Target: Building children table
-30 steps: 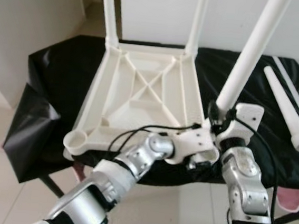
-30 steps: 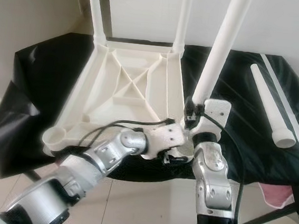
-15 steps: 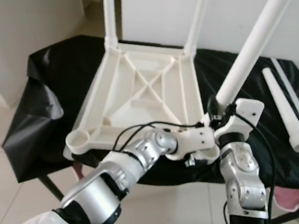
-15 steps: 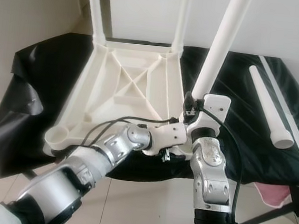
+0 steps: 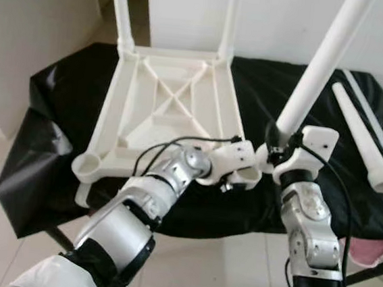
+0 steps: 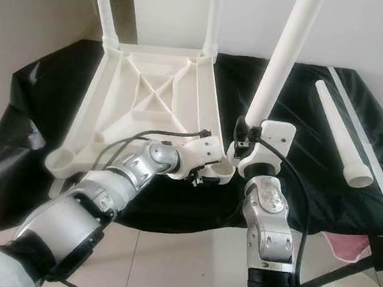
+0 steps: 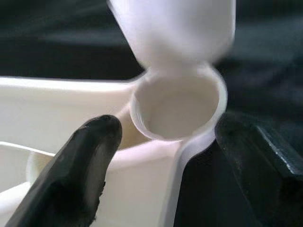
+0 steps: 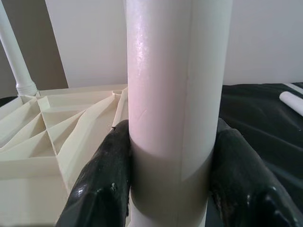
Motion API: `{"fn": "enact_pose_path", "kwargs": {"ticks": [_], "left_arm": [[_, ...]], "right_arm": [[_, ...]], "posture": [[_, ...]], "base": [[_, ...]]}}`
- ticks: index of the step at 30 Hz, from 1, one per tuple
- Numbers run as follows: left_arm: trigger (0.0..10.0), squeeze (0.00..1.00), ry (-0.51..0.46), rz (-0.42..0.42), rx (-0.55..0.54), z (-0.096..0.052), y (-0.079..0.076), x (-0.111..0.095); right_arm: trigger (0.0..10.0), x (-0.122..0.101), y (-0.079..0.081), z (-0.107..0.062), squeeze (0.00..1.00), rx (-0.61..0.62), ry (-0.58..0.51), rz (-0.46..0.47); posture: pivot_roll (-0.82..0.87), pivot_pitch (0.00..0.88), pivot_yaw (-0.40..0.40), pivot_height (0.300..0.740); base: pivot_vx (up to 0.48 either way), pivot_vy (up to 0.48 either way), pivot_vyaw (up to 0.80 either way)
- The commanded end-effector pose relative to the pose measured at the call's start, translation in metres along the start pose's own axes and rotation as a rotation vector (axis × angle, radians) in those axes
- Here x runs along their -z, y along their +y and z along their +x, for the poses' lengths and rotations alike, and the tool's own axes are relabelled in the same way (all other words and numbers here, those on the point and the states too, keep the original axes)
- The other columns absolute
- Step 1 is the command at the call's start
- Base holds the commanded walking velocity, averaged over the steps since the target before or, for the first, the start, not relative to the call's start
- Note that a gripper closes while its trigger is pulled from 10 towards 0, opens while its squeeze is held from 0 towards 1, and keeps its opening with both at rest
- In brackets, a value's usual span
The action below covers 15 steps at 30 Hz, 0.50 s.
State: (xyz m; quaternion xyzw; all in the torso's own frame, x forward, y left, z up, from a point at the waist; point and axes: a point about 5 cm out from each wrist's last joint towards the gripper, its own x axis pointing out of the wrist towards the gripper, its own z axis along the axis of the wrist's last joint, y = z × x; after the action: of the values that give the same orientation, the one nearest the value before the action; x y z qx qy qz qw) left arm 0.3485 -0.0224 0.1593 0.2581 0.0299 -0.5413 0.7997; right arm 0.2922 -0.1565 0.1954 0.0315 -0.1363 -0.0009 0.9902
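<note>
Right tool clamping leg (upright), left tool straddling socket

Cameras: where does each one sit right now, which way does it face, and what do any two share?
Head eyes: look down from the head at the upturned table top on black cloth; both silver arms show.
Left wrist: on the left gripper, looking into the corner socket.
Right wrist: on the right gripper, looking level at the table leg it clamps.
Shared: both wrist views show that leg, its end near the socket.
</note>
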Motion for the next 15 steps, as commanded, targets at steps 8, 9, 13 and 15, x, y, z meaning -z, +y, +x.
{"fn": "enact_pose_path", "kwargs": {"ticks": [8, 9, 13, 15], "left_arm": [[10.0, 0.0, -0.37, -0.069, -0.094, -0.014, -0.027, -0.03], [10.0, 0.0, -0.37, -0.069, -0.094, -0.014, -0.027, -0.03], [10.0, 0.0, -0.372, -0.067, -0.032, -0.022, -0.041, -0.02], [10.0, 0.0, -0.341, -0.054, -0.006, -0.028, -0.045, -0.013]], "right_arm": [[10.0, 0.0, 0.002, -0.002, 0.0, -0.022, -0.033, 0.038], [10.0, 0.0, 0.002, -0.002, 0.0, -0.022, -0.033, 0.038], [10.0, 0.0, 0.003, -0.002, 0.0, -0.034, -0.044, 0.046], [10.0, 0.001, 0.003, -0.002, 0.0, -0.039, -0.045, 0.044]], "posture": [[-0.07, 0.031, -0.014, 0.74], [-0.07, 0.031, -0.014, 0.74], [-0.06, 0.027, -0.017, 0.74], [-0.06, 0.025, -0.018, 0.74]], "base": [[0.0, 0.0, 0.0], [0.0, 0.0, 0.0], [0.0, 0.0, 0.0], [0.0, 0.0, 0.0]]}}
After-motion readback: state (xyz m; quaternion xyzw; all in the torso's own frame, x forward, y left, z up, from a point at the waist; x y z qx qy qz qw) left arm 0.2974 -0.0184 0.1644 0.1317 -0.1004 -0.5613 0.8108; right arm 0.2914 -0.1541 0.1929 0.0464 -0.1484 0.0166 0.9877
